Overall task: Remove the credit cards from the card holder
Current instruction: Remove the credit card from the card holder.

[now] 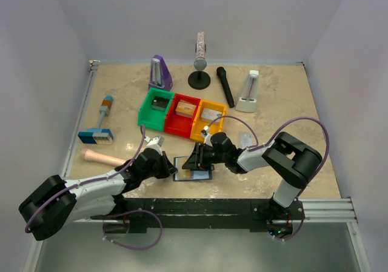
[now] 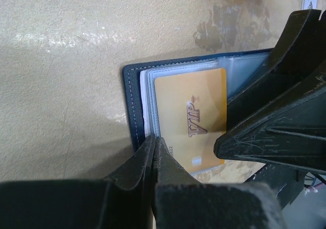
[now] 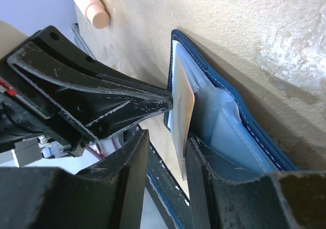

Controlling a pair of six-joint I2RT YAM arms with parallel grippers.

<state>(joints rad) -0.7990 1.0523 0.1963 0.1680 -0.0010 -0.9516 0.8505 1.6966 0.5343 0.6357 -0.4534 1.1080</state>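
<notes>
The navy card holder (image 1: 193, 170) lies open near the table's front edge, its pale lining up (image 2: 239, 73). An amber-yellow card marked VIP (image 2: 191, 119) sticks partly out of its pockets. My left gripper (image 2: 154, 141) is shut, its tips on the holder's left edge by the clear sleeves; I cannot tell if it pinches anything. My right gripper (image 3: 168, 142) is open, its fingers on either side of the amber card's edge (image 3: 183, 117), the right finger (image 3: 214, 162) close against it. A pale flat card (image 1: 245, 140) lies on the table to the right.
Green (image 1: 155, 107), red (image 1: 183, 113) and yellow (image 1: 209, 116) bins stand just behind the holder. A pink-tan rod (image 1: 103, 157) and a blue-and-white block (image 1: 95, 136) lie at the left. Two metronomes (image 1: 160, 73), a microphone (image 1: 225, 85) and a stand (image 1: 199, 72) are at the back.
</notes>
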